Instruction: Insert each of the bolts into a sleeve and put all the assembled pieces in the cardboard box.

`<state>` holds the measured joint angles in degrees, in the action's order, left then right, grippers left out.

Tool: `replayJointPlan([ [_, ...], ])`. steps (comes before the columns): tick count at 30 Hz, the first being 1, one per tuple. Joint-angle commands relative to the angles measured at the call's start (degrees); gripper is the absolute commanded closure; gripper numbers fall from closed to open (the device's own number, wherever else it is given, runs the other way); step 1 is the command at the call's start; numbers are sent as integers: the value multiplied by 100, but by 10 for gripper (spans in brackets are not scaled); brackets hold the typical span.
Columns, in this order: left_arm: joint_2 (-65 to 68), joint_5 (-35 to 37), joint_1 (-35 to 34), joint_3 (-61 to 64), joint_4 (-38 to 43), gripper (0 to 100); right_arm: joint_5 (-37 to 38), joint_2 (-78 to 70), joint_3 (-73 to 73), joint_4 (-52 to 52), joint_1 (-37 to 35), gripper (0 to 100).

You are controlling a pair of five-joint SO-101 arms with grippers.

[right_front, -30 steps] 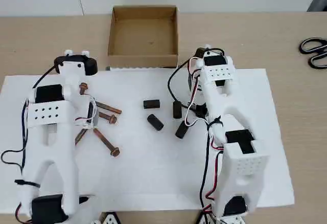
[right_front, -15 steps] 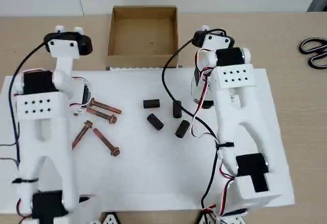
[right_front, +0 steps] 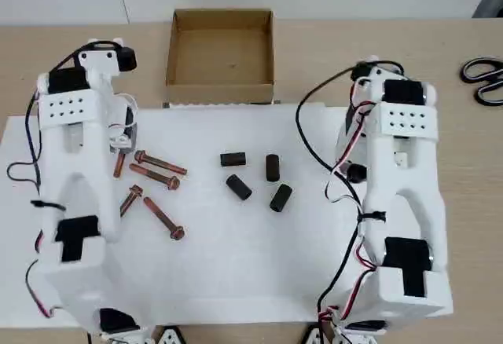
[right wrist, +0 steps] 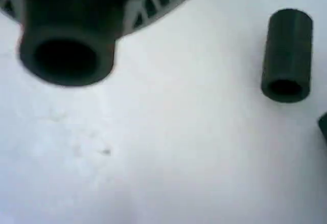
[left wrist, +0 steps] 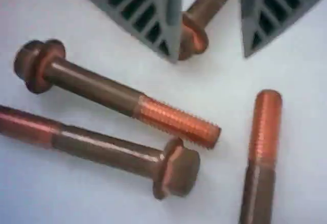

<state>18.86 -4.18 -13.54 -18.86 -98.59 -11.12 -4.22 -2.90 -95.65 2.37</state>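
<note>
- The right arm has swung away from the middle of the sheet to its right edge. The right gripper is clamped on a sleeve, held clear of the paper with its bore open.
- Four more sleeves lie loose at mid-sheet in the same places as a second ago, so the arm's swing has disturbed none of them.
- The left arm has drawn back toward the left edge of the sheet and now hangs over the bolts.
- The left gripper has its jaws apart, above the sheet, with no bolt between them. The bolts lie flat on the sheet, and the jaws are not closed on any.
- The bolts lie where they did.
- The box sits beyond the sheet, empty, so no piece is assembled yet.
- Judgement: one half of the first pair is in hand. The next step seems to be closing on a bolt, lifting it, and bringing it to the sleeve's open end. Lining shank up with bore looks the tricky part.
</note>
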Motion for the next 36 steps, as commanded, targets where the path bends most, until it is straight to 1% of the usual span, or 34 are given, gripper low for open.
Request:
replayJointPlan([
  [1,325,-290,-62,-778,-176,894,79,321,79,-31,180,996],
  [6,774,-703,-62,-1103,-149,892,149,321,273,-31,180,995],
  [10,1064,-774,-62,-1270,-167,892,563,321,281,-31,189,995],
  [17,1204,-774,-132,-1297,-141,892,571,330,255,-31,189,995],
  [23,1398,-905,-343,-1314,211,874,563,330,255,-22,180,995],
  [28,1802,-932,-343,-1587,176,872,554,330,255,-13,145,995],
  [32,1890,-1011,-316,-1947,176,870,563,330,255,-13,145,995],
  [36,1899,-1090,-299,-1982,229,870,563,330,255,-13,145,995],
])
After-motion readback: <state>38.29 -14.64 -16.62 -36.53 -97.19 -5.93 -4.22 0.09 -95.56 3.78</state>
